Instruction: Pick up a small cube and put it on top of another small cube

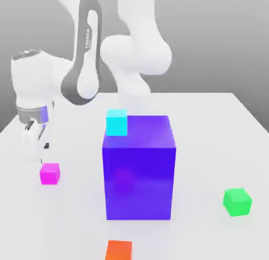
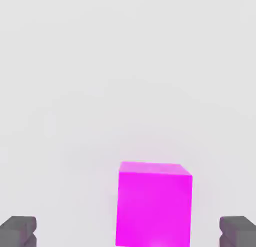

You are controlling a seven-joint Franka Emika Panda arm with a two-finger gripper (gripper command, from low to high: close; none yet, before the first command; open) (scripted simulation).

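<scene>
The small magenta cube (image 1: 50,173) rests on the white table at the exterior view's left. My gripper (image 1: 35,144) hangs just above and a little behind it, open, with nothing held. In the hand view the magenta cube (image 2: 154,205) lies between the two dark fingertips (image 2: 18,231), apart from both. The other small cube, bright green (image 1: 237,202), sits on the table far off at the exterior view's right.
A big blue-purple cube (image 1: 139,167) stands mid-table between the two small cubes, with a cyan cube (image 1: 116,122) at its upper back corner. An orange cube (image 1: 119,250) lies near the front edge.
</scene>
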